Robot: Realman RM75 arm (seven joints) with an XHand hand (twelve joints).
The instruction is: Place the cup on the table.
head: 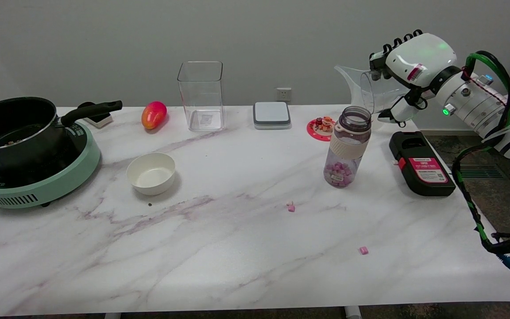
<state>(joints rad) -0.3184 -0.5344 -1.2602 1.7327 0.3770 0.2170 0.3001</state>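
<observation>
Cup (372,91) tipped on its side in the air, spout over the bottle (347,147) mouth as if for pouring. Right hand (407,73) wraps its base. Not yet on worktop (219,248).

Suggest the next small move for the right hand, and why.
Probably tip the cup back upright first. The right hand holds it in the air, tilted on its side with the spout over the open bottle; it must stand level before lowering to bare table.
</observation>
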